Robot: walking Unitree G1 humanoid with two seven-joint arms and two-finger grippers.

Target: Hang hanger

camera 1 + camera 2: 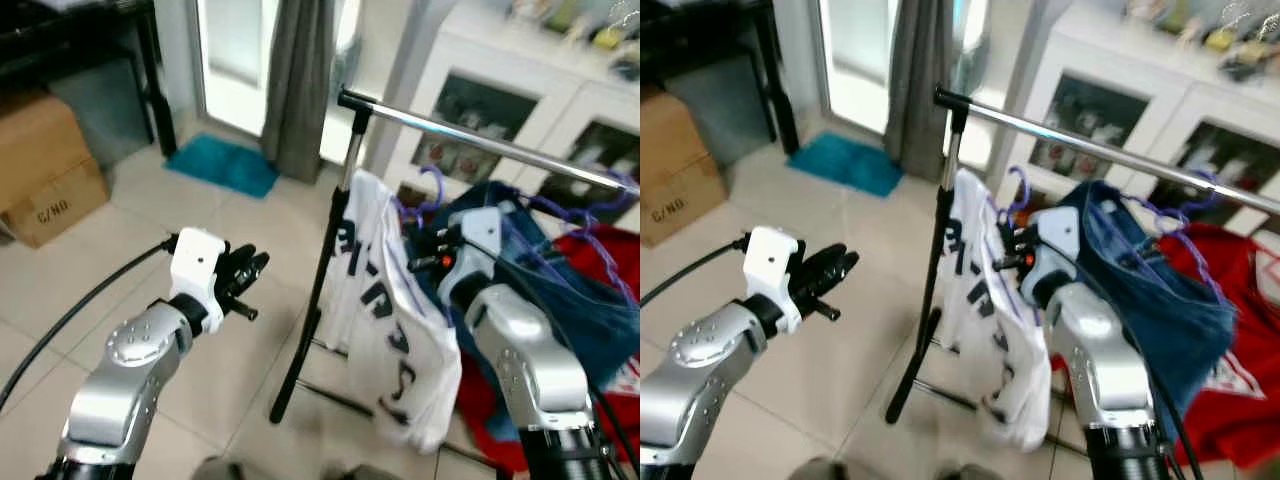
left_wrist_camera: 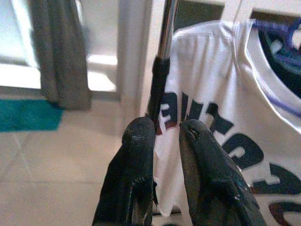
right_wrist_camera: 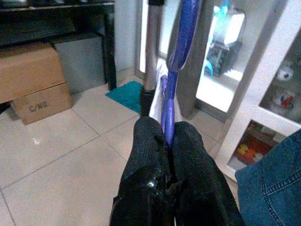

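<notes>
My right gripper (image 3: 168,129) is shut on the neck of a purple hanger (image 3: 176,56) that carries a white T-shirt (image 1: 385,320) with dark lettering. The hanger's hook (image 1: 432,188) sits just below the chrome rail (image 1: 480,135) of the clothes rack, not over it. The shirt hangs down beside the rack's black upright (image 1: 320,280). My left gripper (image 1: 250,268) is raised to the left of the upright, open with nothing in it, and points at the shirt (image 2: 221,94).
A blue denim garment (image 1: 560,260) and a red one (image 1: 610,300) hang on the rail to the right. A white cabinet (image 1: 520,90) stands behind it. Cardboard boxes (image 1: 45,170), a teal mat (image 1: 222,165) and a grey curtain (image 1: 300,80) lie to the left.
</notes>
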